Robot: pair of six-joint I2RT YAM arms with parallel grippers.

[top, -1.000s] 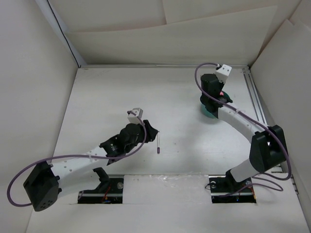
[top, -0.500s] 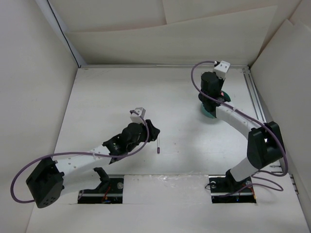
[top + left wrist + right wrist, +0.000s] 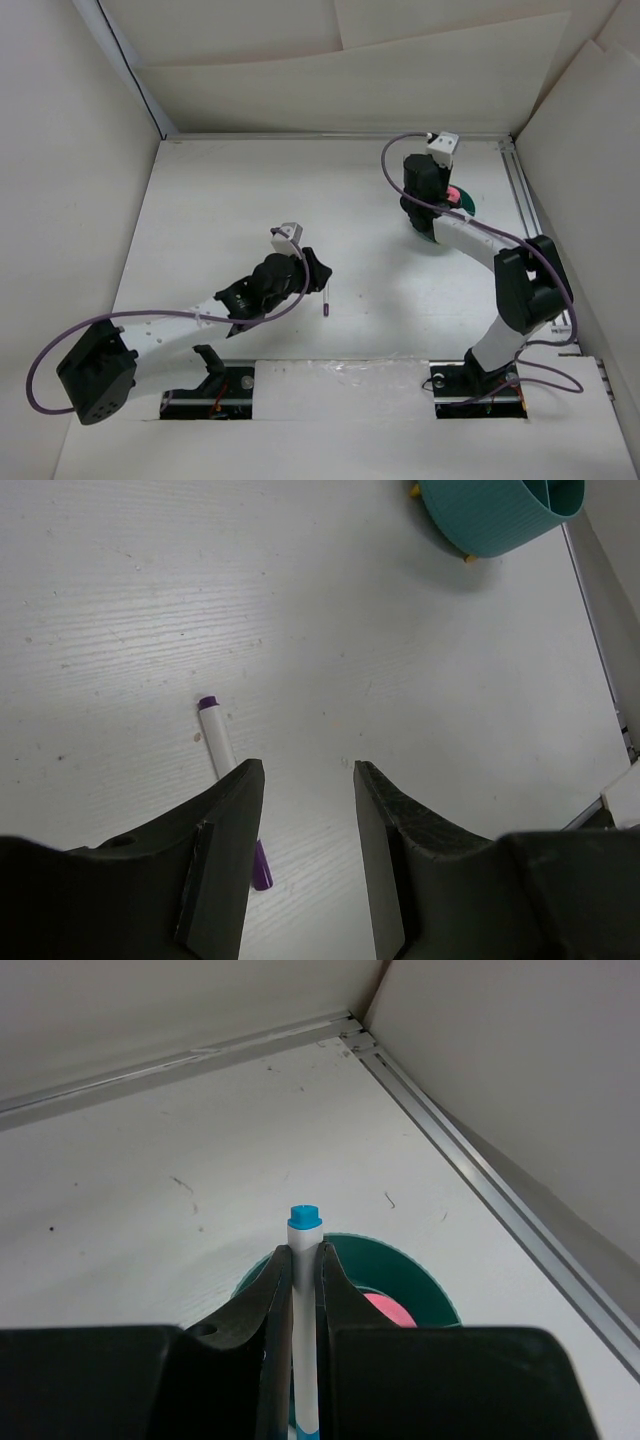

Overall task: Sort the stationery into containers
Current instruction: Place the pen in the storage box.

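Observation:
A thin white pen with purple ends lies on the table; in the left wrist view it is partly hidden behind my left finger. My left gripper is open and empty, just above and beside that pen. My right gripper is shut on a white pen with a blue tip, held upright over the round teal cup. A pink marker stands inside the cup. The cup also shows in the top view and the left wrist view.
White walls enclose the table on the left, back and right. A metal rail runs along the right edge, close to the cup. Both arm bases sit at the near edge.
My right wrist has swung left toward the cup's left side with the blue-tipped pen still in it. My left gripper has edged slightly toward the purple-ended pen.

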